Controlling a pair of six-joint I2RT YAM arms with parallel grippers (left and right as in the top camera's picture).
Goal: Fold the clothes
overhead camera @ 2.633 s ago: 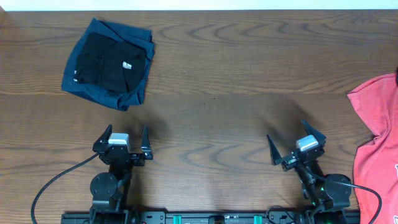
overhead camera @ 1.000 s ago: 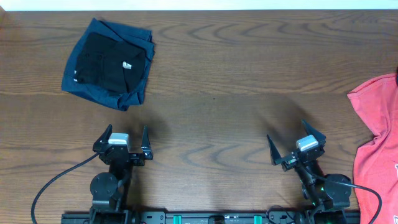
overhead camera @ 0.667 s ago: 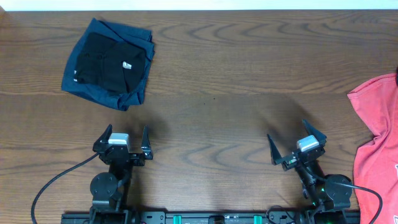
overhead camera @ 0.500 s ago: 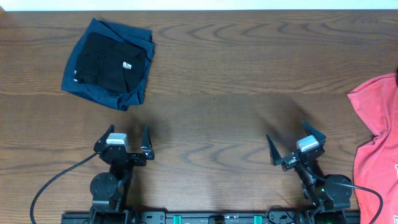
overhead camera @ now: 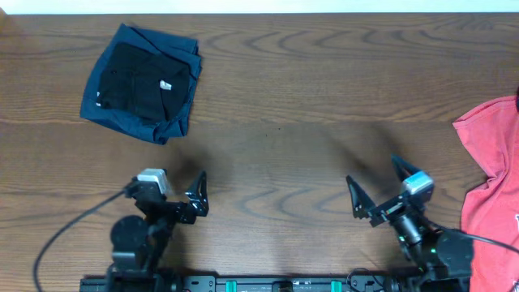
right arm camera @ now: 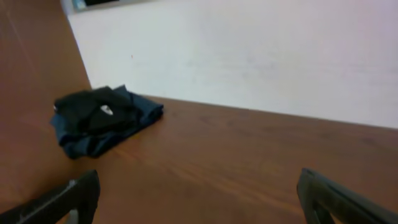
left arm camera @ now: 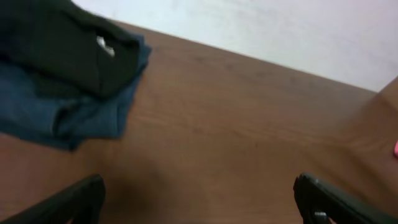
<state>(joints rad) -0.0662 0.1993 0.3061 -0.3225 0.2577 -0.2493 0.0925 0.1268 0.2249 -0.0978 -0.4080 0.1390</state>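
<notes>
The left gripper [overhead camera: 169, 193] is by the table's [overhead camera: 324, 89] near edge, left of centre, its jaws spread wide with nothing between them. In the left wrist view its fingers [left arm camera: 68, 202] frame only bare wood. The right gripper [overhead camera: 375, 174] is by the same edge, toward the right. Its jaws are likewise wide apart and empty, and it is angled a little toward the table's centre. Neither gripper touches any cloth.

Well beyond the left gripper, near the far left corner, lies a folded stack. In it a black garment [overhead camera: 134, 77] rests on a navy garment [overhead camera: 146, 39], whose cloth shows around the black one's edges. A small white label [overhead camera: 165, 84] sits on the black cloth. The right wrist view shows this stack far across the wood, close to the far edge.

The red T-shirt [overhead camera: 491, 186] lies unfolded at the right edge, near the right gripper but apart from it, and runs out of the overhead view.
</notes>
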